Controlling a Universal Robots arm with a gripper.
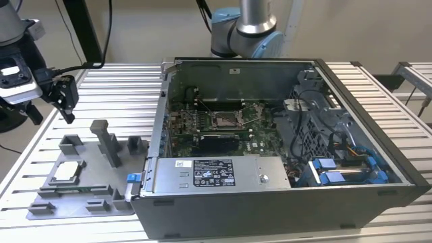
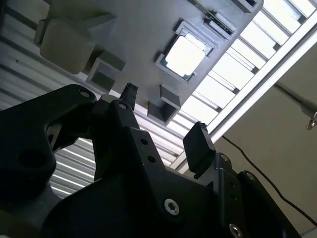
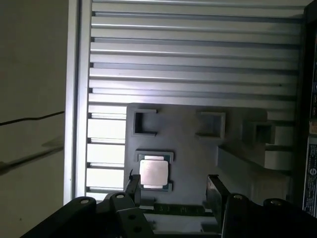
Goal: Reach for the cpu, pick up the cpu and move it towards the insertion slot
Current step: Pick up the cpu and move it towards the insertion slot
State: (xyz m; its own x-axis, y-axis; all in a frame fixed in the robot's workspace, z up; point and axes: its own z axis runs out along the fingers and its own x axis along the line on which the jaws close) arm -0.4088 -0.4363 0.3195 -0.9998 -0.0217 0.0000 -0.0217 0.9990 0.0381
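The cpu (image 1: pixel 68 172) is a small pale square chip lying flat in a recess of the grey fixture tray (image 1: pixel 71 206), at the exterior view's left. My gripper (image 1: pixel 54 119) hangs above the tray's far end, open, with nothing between its fingers. In both wrist views the cpu (image 2: pixel 185 54) (image 3: pixel 153 173) lies below and apart from the black fingers. The gripper (image 2: pixel 163 111) (image 3: pixel 173 182) spans wider than the chip, one finger close to the chip's edge in the first wrist view. The insertion slot (image 1: pixel 226 120) is a silver-framed socket on the green board inside the open computer case.
The open computer case (image 1: pixel 284 202) stands right beside the tray on a ribbed metal table (image 1: pixel 121 86). Grey posts and blocks (image 1: pixel 108 144) rise from the tray near the cpu. A robot arm joint (image 1: pixel 246 33) stands behind the case. Cables and blue parts (image 1: pixel 337 169) fill the case's near corner.
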